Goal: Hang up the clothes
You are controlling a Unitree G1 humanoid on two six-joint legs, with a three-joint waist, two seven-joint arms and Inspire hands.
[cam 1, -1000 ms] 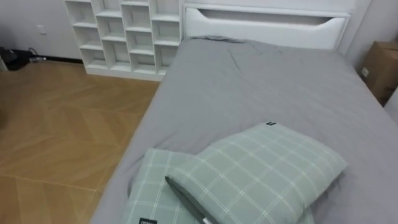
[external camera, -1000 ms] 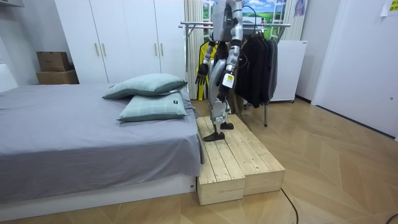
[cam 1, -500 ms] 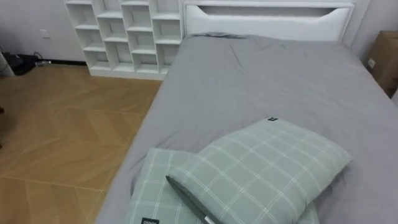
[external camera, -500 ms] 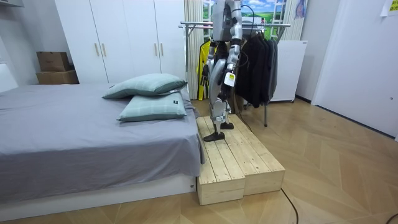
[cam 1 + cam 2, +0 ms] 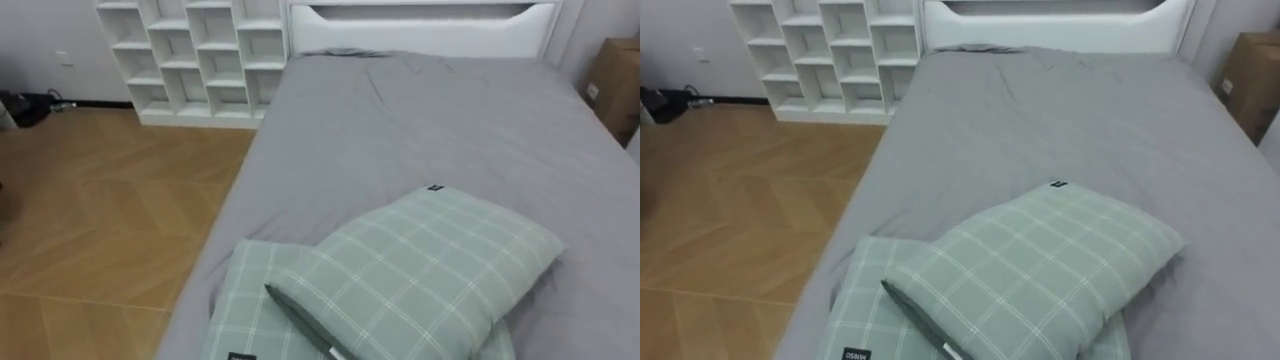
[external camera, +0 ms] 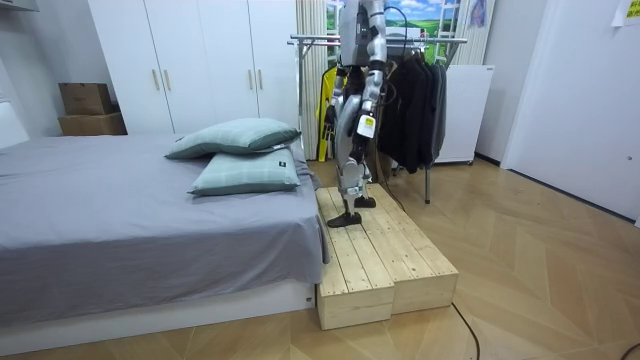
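Note:
Dark clothes [image 6: 415, 100] and a yellow garment [image 6: 327, 92] hang on a metal rack [image 6: 440, 41] behind the robot in the room view. The robot stands upright on a wooden platform [image 6: 378, 262] at the pillow end of the grey bed [image 5: 400, 130], with the rack at its right side and its head turned down at the bed. Both arms hang at its sides. My left hand [image 6: 362, 126] is on the side nearer the room camera. My right hand [image 6: 328, 117] is on the far side, by the yellow garment. No garment lies on the bed.
Two green checked pillows [image 5: 420, 275] lie stacked at the near end of the bed. A white cube shelf [image 5: 190, 50] and the white headboard [image 5: 420, 22] stand at the far end, and a cardboard box [image 5: 612, 80] is to the right. White wardrobes [image 6: 190, 60] line the wall.
The eye view has shifted slightly, so the camera moved. In the room view my right hand has drawn in a little closer to the body. The feet have stayed in place.

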